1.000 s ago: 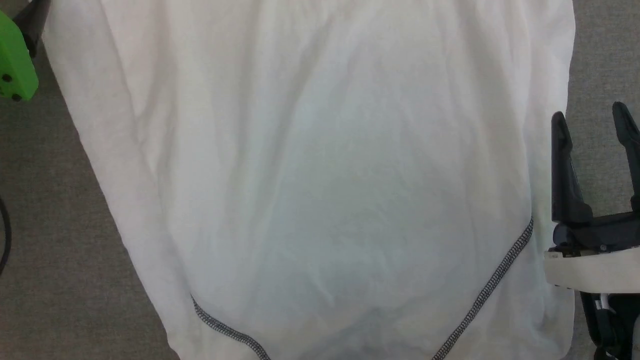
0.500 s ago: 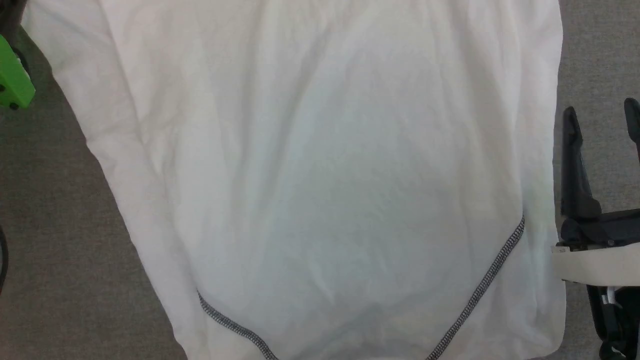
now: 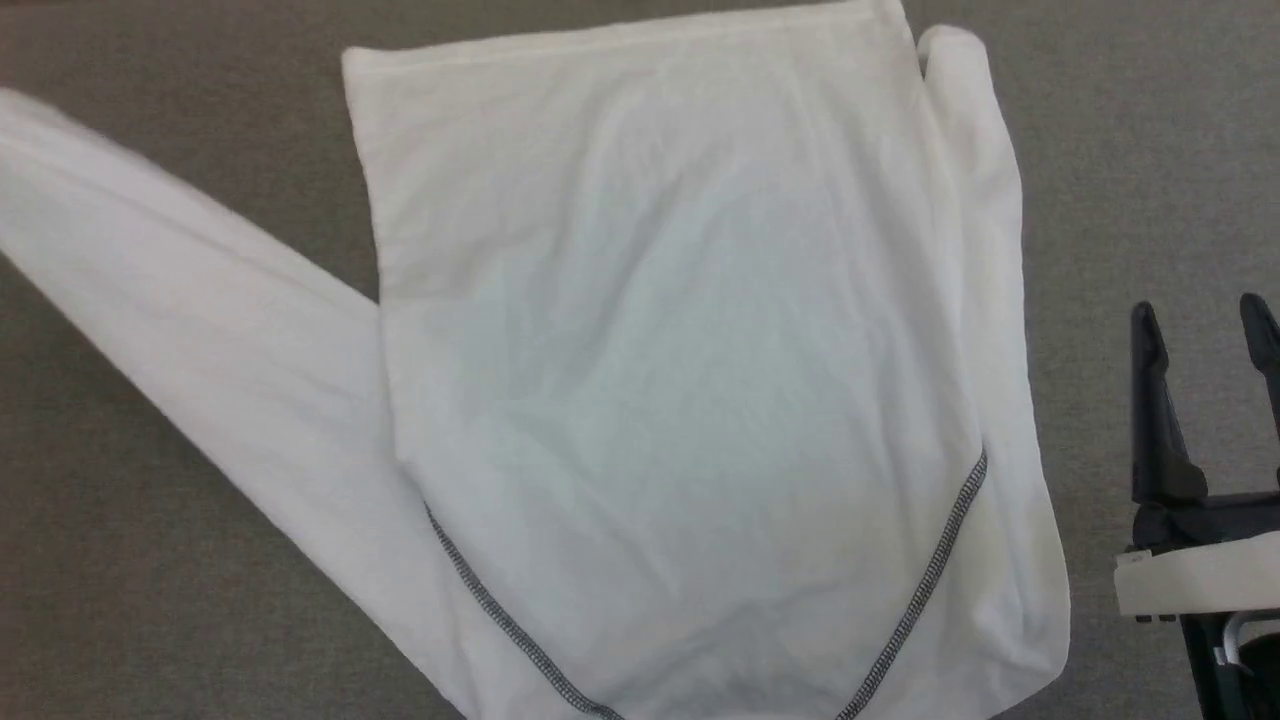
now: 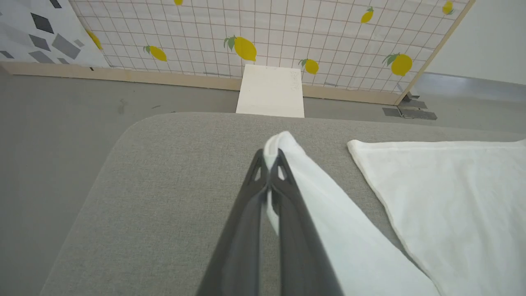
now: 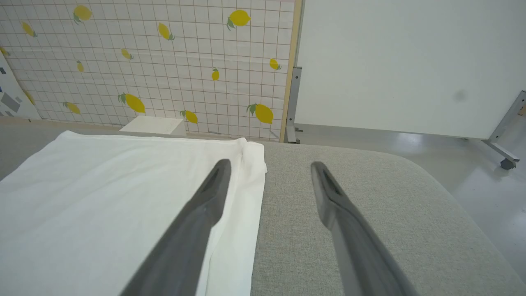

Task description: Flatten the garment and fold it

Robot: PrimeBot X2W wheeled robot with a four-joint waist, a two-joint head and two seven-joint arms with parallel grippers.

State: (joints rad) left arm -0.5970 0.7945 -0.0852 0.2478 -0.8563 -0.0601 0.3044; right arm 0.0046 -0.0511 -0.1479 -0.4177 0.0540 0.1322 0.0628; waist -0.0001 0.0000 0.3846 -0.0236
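The garment (image 3: 680,350), a white long-sleeved shirt with dark zigzag seams, lies spread on the grey table (image 3: 150,600). One sleeve (image 3: 150,270) stretches out to the upper left, its far end blurred. The other sleeve (image 3: 985,250) lies folded along the torso's right edge. In the left wrist view my left gripper (image 4: 271,154) is shut on the cuff of the outstretched sleeve (image 4: 328,213), beside the torso (image 4: 452,197). My right gripper (image 3: 1200,308) stands open to the right of the shirt, holding nothing. Its left finger (image 5: 205,205) hovers clear of the folded sleeve's edge (image 5: 246,185).
The grey padded table (image 5: 349,185) has rounded corners, with bare surface on both sides of the shirt. Beyond its far edge a rigid white box (image 4: 271,92) stands on the floor against a lemon-patterned panel (image 4: 246,33). A white wall panel (image 5: 411,61) stands at the right.
The head camera has shifted, so more of the shirt shows. My left gripper has shut on the cuff, and the sleeve now stretches out to the left. The right gripper stays open.
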